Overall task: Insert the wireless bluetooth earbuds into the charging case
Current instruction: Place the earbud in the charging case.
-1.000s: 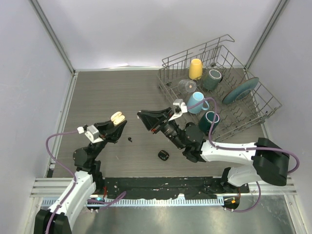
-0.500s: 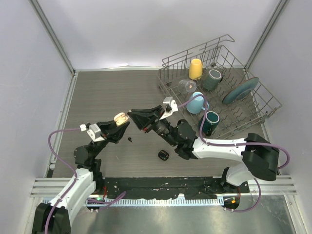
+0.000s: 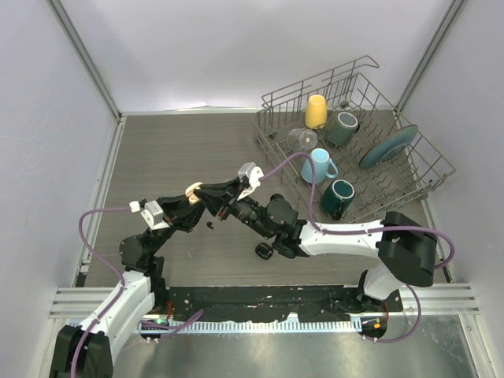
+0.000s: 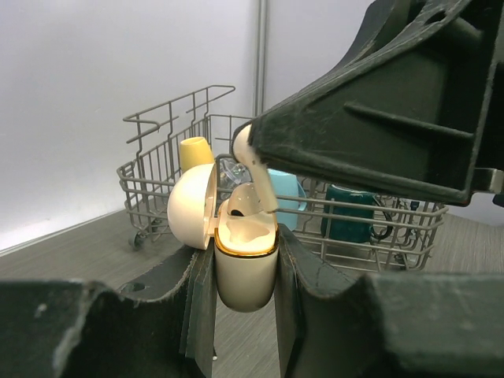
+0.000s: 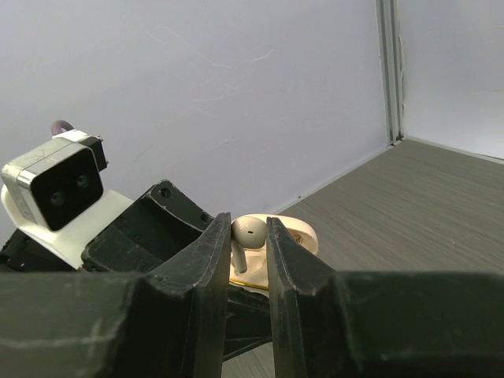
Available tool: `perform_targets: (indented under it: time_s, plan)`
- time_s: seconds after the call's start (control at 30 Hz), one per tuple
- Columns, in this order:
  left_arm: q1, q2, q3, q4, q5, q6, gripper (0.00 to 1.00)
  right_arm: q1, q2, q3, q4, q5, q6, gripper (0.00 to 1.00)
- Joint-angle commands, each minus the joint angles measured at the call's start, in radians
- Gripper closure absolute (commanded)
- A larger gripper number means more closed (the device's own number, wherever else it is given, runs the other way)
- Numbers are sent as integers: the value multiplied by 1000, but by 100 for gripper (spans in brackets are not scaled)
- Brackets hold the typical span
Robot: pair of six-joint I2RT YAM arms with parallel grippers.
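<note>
Change: the right claw (image 5: 248, 236) has crossed to the left claw (image 4: 244, 260).
Right claw: clenched on a cream-white stemmed earbud (image 4: 253, 169), stem at the case mouth.
Left claw: grasping the open cream oval charging case (image 4: 246, 276).
Meaning: insertion looks imminent.

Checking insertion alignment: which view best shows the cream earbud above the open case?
Left wrist: the cream earbud shows head and stem, angled down into the open case. Right wrist shows its head and part of the stem, pinched in the right hand. Top external: too small to make out.
</note>
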Motion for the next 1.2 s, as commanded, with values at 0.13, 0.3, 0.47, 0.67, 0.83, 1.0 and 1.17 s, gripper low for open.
perform_targets:
  time_s: [0.13, 0.3, 0.47, 0.67, 0.83, 1.0, 1.17]
  plan:
    - [-8, 3, 43, 72, 12, -8, 100, 10, 32, 65, 13, 13, -35, 99]
    - [-9, 3, 43, 72, 11, -8, 100, 13, 40, 69, 13, 13, -39, 99]
    - [-11, 6, 40, 75, 6, -8, 100, 18, 44, 71, 13, 13, -36, 99]
    - [-11, 11, 40, 78, 3, -10, 100, 21, 46, 72, 21, 4, -33, 99]
    - [-14, 9, 43, 85, -1, -10, 100, 26, 51, 69, 19, 6, -35, 99]
    - [-14, 9, 45, 94, -12, -16, 100, 27, 60, 60, 19, 12, -42, 99]
    - [-15, 11, 43, 126, -34, -36, 100, 29, 66, 56, 19, 12, -52, 99]
